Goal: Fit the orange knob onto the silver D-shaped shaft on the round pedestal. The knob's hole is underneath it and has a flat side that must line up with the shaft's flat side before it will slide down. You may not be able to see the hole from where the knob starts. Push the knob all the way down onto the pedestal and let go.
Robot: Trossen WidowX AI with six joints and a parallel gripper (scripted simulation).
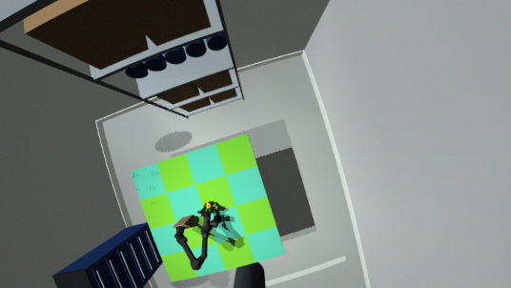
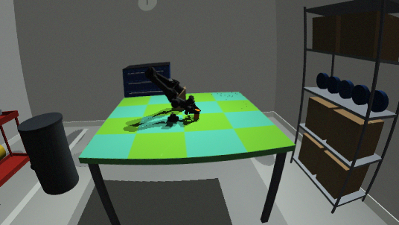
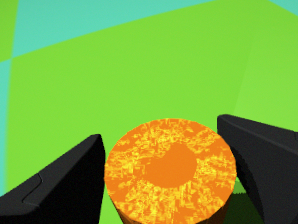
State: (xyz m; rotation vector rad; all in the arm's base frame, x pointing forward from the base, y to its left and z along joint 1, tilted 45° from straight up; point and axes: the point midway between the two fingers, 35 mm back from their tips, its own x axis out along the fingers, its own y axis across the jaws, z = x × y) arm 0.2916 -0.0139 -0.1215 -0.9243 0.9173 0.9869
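Observation:
The orange knob [image 1: 208, 205] [image 2: 197, 110] [image 3: 172, 170] appears to stand upright on the table, its mottled round top facing up in the wrist view and its hole hidden underneath. My gripper [image 1: 208, 207] [image 2: 196, 112] [image 3: 160, 133] is partly open around it, one finger on each side. The left finger is very close to the knob's side; whether it touches is unclear. A small dark round thing, apparently the pedestal [image 1: 217, 219] [image 2: 172, 118], stands on the table a short way from the knob, on the left in the exterior view. Its silver shaft cannot be made out.
The green and turquoise checkered table [image 1: 248, 214] [image 2: 208, 141] carries the arm. A brown block [image 1: 186, 221] [image 2: 184, 92] is at the arm's base. Off the table are a blue cabinet [image 1: 114, 255] [image 2: 130, 83], a dark bin [image 2: 48, 153] and a shelf rack [image 2: 376, 156].

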